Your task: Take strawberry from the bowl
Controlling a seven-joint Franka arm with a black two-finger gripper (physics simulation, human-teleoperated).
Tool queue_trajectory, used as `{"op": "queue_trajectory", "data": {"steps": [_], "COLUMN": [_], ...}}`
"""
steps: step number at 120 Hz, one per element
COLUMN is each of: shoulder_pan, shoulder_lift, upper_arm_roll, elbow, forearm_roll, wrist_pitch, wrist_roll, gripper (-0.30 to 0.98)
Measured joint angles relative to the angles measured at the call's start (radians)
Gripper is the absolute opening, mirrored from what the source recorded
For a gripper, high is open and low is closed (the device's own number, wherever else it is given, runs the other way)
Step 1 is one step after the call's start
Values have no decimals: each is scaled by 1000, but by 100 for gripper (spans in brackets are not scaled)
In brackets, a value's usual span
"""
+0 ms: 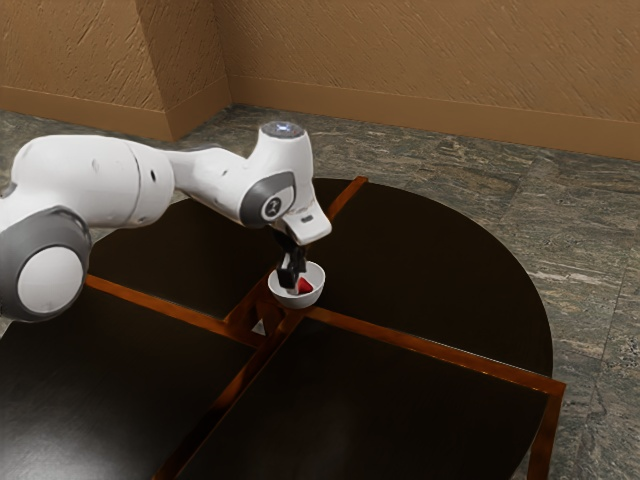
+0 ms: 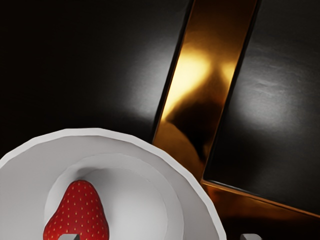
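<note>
"And here we are at the bench (image 1: 440,270), arm (image 1: 105,180) reaching in from the exterior view's left, wrist bent, hand (image 1: 293,279) pointing down at the white bowl (image 1: 299,303)! What's it got?"

"Nothing in its grip! The fingers (image 2: 69,237) stand wide apart, the hand released."

"And the strawberry (image 1: 305,287)?"

"In the bowl, folks, lying on the inner bottom! Bright red, pale seeds all over, the narrow end turned away from the near fingertip."

"How near is near?"

"From the wrist, one fingertip shows right across the strawberry's wider part, the other out past the bowl's rim. Whether that first one touches, I can't tell from here."

"Lovely setting, too. Round bench, dark glossy panels, and reddish-brown strips (image 1: 430,349) running between them."

"And the bowl sits close to where those strips meet! One of them throws back a golden glow just beside the rim."

"Behind it all, a rough tan wall (image 1: 400,60), and grey, streaky stone floor (image 1: 590,220) around the bench."

"So that's the picture: hand down at the bowl, fingers spread, strawberry inside!"
</note>
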Motion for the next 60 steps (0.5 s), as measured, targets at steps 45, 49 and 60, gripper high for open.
{"op": "queue_trajectory", "data": {"steps": [45,49,60], "shoulder_pan": [23,24,28], "shoulder_lift": [59,67,79], "upper_arm_roll": [0,0,0], "elbow": [42,56,71], "forearm_roll": [-2,-2,-3], "wrist_pitch": [75,77,86], "wrist_roll": [185,197,226], "gripper": [38,38,38]}}
